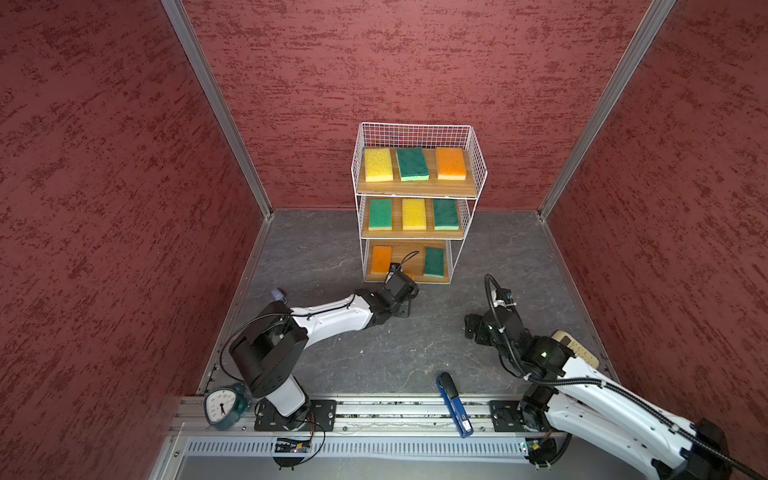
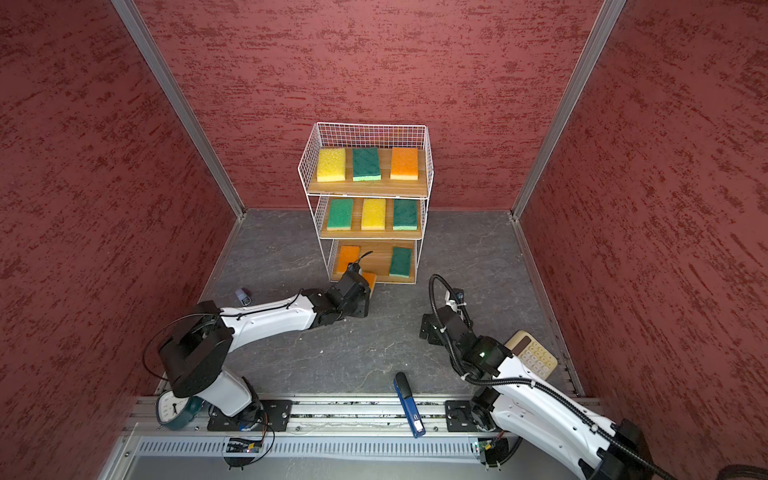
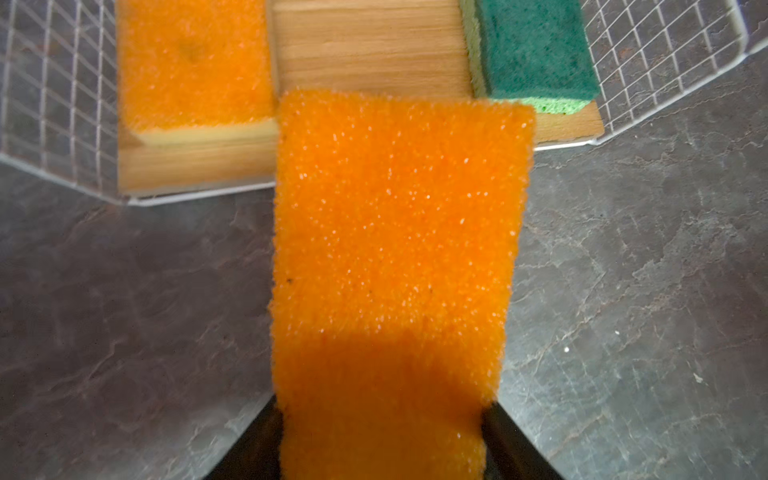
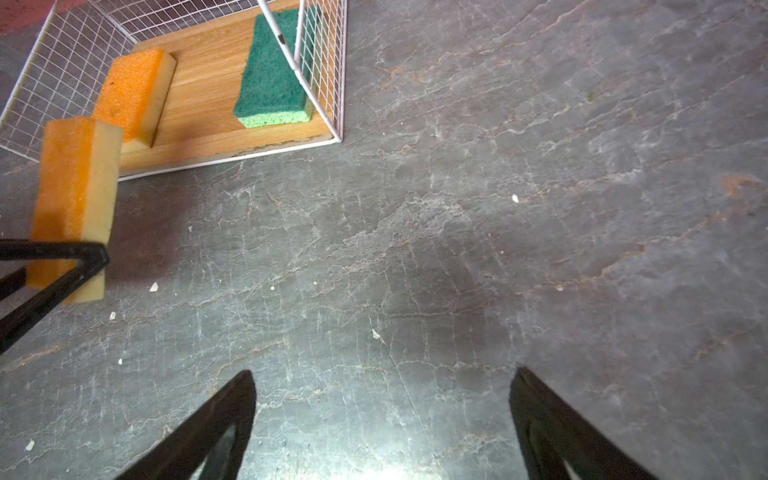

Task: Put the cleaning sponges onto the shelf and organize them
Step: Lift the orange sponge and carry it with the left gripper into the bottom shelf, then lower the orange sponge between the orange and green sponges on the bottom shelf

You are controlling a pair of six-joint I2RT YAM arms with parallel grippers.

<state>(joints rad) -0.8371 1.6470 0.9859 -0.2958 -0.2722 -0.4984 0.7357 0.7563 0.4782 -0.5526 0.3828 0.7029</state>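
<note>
Orange side up, the 9th sponge (image 3: 395,249) is sitting clamped in the left gripper (image 3: 381,419), its far edge reaching the bottom board (image 3: 365,45) of the shelf (image 1: 415,135). I'd be sliding it level into the gap between the left orange sponge (image 3: 191,62) and the right green sponge (image 3: 536,45), nudging neither. The right gripper (image 4: 382,395) is hanging spread, empty.

The white left arm (image 1: 332,318) reaches low and forward, black left gripper (image 3: 382,419) clamped on a flat orange rectangular sponge (image 3: 395,228) — the white right arm (image 1: 602,399) is bent, black right gripper (image 4: 384,374) angled down, jaws wide apart, empty.
</note>
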